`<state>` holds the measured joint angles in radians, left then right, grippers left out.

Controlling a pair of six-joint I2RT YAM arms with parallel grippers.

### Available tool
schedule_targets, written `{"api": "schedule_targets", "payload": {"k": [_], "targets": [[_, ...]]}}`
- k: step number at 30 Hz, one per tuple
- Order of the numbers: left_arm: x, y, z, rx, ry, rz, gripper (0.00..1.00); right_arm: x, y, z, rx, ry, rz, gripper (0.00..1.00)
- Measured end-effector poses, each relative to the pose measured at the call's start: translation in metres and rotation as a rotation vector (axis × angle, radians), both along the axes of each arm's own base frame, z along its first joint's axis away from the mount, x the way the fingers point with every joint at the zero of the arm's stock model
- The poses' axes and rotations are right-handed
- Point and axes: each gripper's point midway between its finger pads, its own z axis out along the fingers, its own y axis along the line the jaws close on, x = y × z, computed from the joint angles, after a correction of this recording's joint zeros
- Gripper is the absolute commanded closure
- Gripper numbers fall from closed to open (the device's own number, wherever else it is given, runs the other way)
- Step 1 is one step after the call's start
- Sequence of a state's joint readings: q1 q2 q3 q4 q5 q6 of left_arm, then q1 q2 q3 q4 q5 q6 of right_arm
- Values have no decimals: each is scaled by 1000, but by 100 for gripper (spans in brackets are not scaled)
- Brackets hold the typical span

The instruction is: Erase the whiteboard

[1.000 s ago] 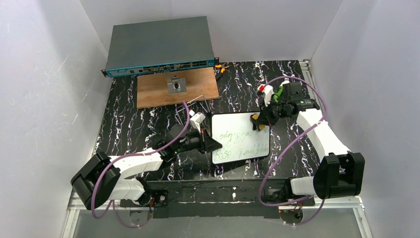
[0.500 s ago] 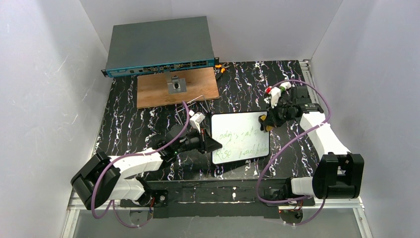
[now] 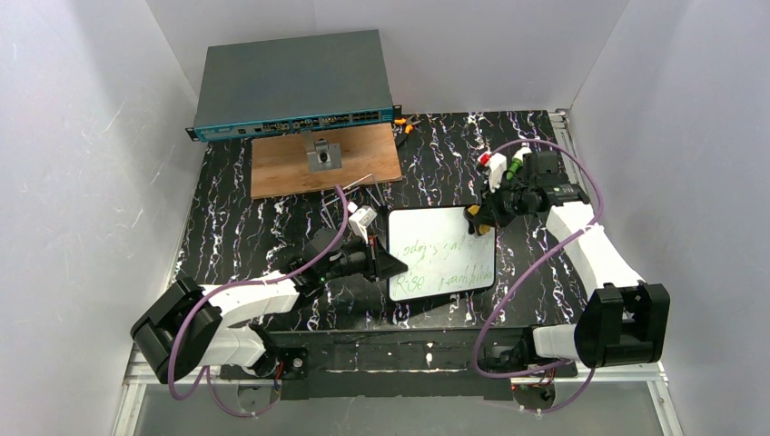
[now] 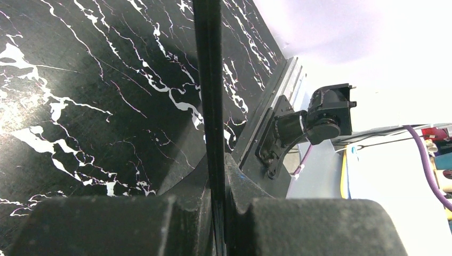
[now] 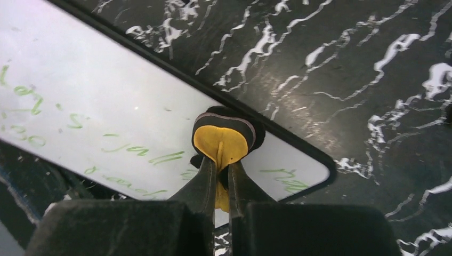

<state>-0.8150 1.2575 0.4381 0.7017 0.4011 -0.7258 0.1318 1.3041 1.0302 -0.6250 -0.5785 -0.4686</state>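
Observation:
The whiteboard point(image 3: 441, 254) is held up above the black marbled table, with green handwriting across its lower half. My left gripper point(image 3: 392, 266) is shut on the board's left edge. In the left wrist view the black rim point(image 4: 209, 96) runs edge-on between the fingers of that gripper point(image 4: 218, 181). My right gripper point(image 3: 479, 218) is shut on a yellow eraser point(image 5: 224, 140) with a black felt face. The eraser presses on the whiteboard point(image 5: 106, 101) near its top right corner, beside the green marks point(image 5: 154, 157).
A grey network switch point(image 3: 292, 84) stands at the back left. In front of it lies a brown wooden panel point(image 3: 363, 162) carrying a small metal bracket point(image 3: 322, 154). Orange-handled tools point(image 3: 406, 123) and loose metal bits point(image 3: 363, 186) lie nearby. White walls enclose the table.
My right gripper slid the eraser right to the board's right edge, then back left a little near the top corner. The left arm and the board stayed put.

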Motion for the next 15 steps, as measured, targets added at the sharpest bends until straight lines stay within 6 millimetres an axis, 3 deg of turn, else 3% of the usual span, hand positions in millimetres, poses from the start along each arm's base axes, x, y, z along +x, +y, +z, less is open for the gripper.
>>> {"api": "schedule_targets", "payload": {"k": [8,15], "targets": [[0,0,0,-4,15,8,100,21,-33,-12,-95,-22,-143,99],[0,1,-2,-7,37,20,100,0,-47,-43,-147,20,-132,99]]}}
